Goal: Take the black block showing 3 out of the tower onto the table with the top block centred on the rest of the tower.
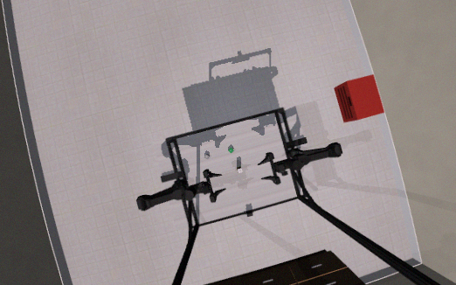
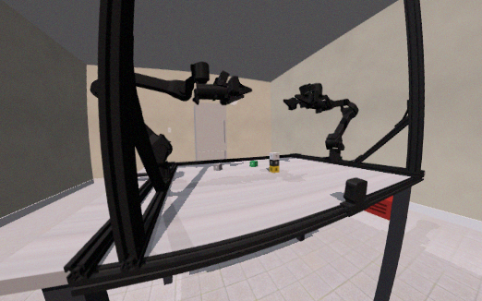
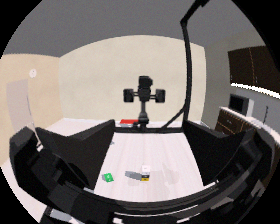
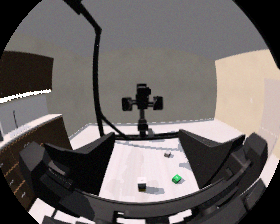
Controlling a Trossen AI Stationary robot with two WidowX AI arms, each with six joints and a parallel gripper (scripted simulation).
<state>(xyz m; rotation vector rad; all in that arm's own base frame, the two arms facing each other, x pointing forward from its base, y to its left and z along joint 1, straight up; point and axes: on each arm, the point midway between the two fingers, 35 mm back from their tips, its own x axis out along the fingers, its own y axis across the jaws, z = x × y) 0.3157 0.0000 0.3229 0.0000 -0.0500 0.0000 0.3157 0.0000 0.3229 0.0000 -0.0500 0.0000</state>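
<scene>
The tower (image 1: 239, 165) stands near the middle of the table. In the exterior view it shows a white block on top (image 2: 274, 156), a black block in the middle (image 2: 274, 162) and a yellow block at the bottom (image 2: 274, 169). The digits are too small to read. The tower also shows small in the left wrist view (image 3: 145, 175) and the right wrist view (image 4: 143, 184). My left gripper (image 1: 215, 184) (image 2: 244, 90) is open and empty, high above the table to one side of the tower. My right gripper (image 1: 267, 169) (image 2: 292, 102) is open and empty, high on the other side.
A green block (image 1: 231, 149) and a small grey block (image 1: 207, 154) lie on the table beyond the tower. A black frame (image 1: 233, 166) surrounds the workspace. A red box (image 1: 359, 98) sits off the table's edge. A small black mount (image 2: 355, 189) stands on the front rail.
</scene>
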